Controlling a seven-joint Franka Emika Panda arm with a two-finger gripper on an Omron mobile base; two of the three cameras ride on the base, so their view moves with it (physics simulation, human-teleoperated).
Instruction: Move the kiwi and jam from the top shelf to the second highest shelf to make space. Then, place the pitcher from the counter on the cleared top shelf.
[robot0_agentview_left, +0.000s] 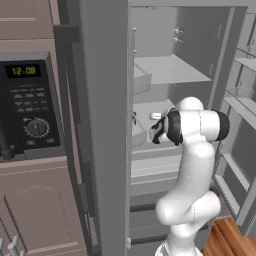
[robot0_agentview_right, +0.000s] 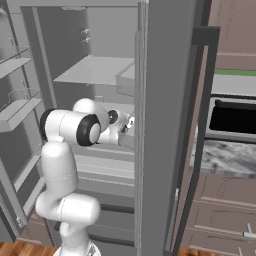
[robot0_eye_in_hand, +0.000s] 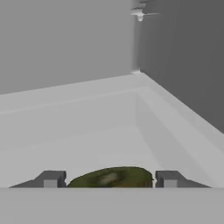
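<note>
Pincer (robot0_eye_in_hand: 109, 179) reaching into fridge at 2nd shelf (robot0_eye_in_hand: 87, 131) level, jaws apart, 1 fingertip (robot0_eye_in_hand: 51, 179) each side of kiwi (robot0_eye_in_hand: 111, 178). Kiwi between tips, on pale shelf; contact w/ tips not clear. Top shelf (robot0_agentview_left: 170, 70) above, bare where seen. Jam (robot0_agentview_left: 134, 118) glimpsed at door edge in left base view, just left of arm's wrist. Microwave (robot0_agentview_left: 30, 105) left of fridge.

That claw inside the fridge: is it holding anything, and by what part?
The kiwi lies between the two fingertips of the claw, with a small gap on each side. Whether they grip it cannot be told; if so, across its sides.
</note>
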